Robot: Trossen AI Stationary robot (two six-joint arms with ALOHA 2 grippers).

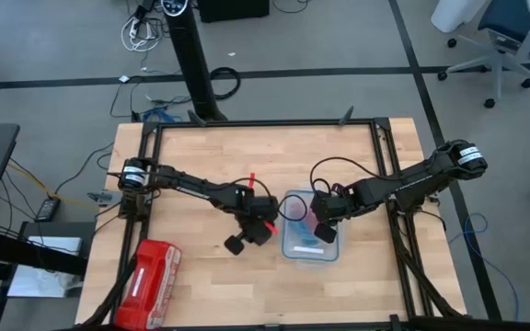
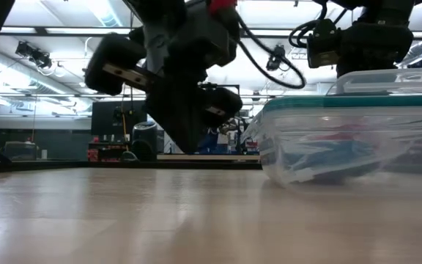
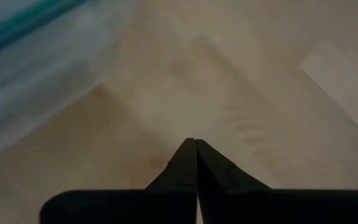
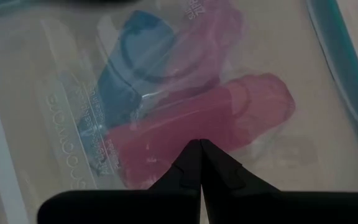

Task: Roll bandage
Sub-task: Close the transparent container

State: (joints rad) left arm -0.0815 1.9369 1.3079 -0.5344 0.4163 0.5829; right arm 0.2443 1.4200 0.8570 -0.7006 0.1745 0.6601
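Note:
The bright blue bandage (image 4: 132,62) lies crumpled inside a clear plastic container (image 1: 288,248) with a teal rim, next to two red-pink rolls (image 4: 229,112). I see it through the closed lid, and through the container wall in the low view (image 2: 328,158). My right gripper (image 4: 199,142) is shut and points down over the lid (image 1: 325,225). My left gripper (image 3: 196,140) is shut with nothing in it. It points slanting down at the bare table just left of the container (image 1: 265,228). My right gripper stands with shut fingertips over the middle of the container's lid (image 4: 185,124), coming from above. Whether the tips touch the lid I cannot tell.
A red zip pouch (image 1: 150,280) lies at the table's near left corner. The container's wall (image 3: 30,37) stands close beside my left gripper. Bare wood stretches across the far half of the table (image 1: 265,152) and near the front edge.

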